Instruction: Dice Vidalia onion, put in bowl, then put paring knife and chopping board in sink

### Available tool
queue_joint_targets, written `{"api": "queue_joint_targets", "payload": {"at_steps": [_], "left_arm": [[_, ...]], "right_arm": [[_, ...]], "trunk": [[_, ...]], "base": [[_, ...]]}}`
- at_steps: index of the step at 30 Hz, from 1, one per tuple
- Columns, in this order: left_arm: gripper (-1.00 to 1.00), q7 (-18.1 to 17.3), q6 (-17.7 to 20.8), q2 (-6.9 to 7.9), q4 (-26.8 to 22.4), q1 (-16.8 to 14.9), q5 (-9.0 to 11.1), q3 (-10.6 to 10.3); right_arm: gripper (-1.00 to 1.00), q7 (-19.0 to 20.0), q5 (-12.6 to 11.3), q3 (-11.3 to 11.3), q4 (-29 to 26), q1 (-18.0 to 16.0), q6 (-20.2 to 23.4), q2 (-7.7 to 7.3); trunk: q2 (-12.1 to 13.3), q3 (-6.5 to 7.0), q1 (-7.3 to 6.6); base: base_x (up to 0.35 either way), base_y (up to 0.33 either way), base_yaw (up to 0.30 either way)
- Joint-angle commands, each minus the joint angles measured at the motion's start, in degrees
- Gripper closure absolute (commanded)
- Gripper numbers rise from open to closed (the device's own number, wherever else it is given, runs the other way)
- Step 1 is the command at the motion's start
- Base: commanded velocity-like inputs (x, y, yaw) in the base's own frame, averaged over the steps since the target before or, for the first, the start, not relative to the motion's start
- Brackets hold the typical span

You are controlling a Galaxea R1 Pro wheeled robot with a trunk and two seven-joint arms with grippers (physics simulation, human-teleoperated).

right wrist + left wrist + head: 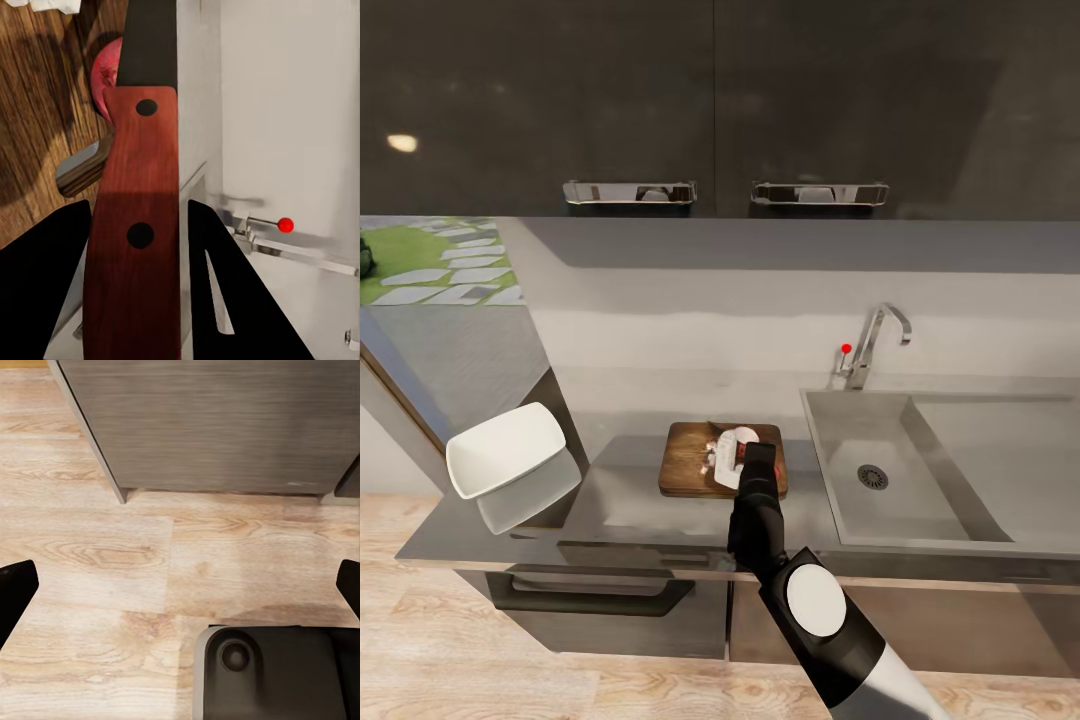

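Right gripper: clamped on the knife handle, blade over the board.
Onion: pale pieces on the board, probably partly cut; hard to judge.
Bowl: tilted, at the counter's 9 o'clock end.
Sink: at 3 o'clock from the board.
Left gripper: fingers spread apart, above wooden floor.

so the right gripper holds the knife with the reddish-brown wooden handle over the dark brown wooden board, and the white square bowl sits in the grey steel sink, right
Not quite. The white square bowl is not in the grey steel sink; in the head view it is at the countertop's left end, far from the basin. The rest holds: the right gripper holds the wooden-handled knife over the dark brown wooden board.
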Motion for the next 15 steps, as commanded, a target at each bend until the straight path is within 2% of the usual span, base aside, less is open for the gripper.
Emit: {"api": "queue_joint_targets", "payload": {"at_steps": [1,15], "left_arm": [[-1.00,0.60,-0.06,0.08,-0.13,0.00,0.14,-0.49],[-1.00,0.57,-0.06,0.08,-0.13,0.00,0.15,-0.49]], "right_arm": [[1.00,0.58,0.62,0.10,-0.04,-0.06,0.14,0.00],[1.00,0.57,0.46,0.18,-0.51,-0.06,0.11,0.00]], "trunk": [[-0.11,-0.10,0.04],[-0.11,-0.10,0.04]], "base": [[0.000,0.000,0.000],[0.000,-0.003,0.000]]}}
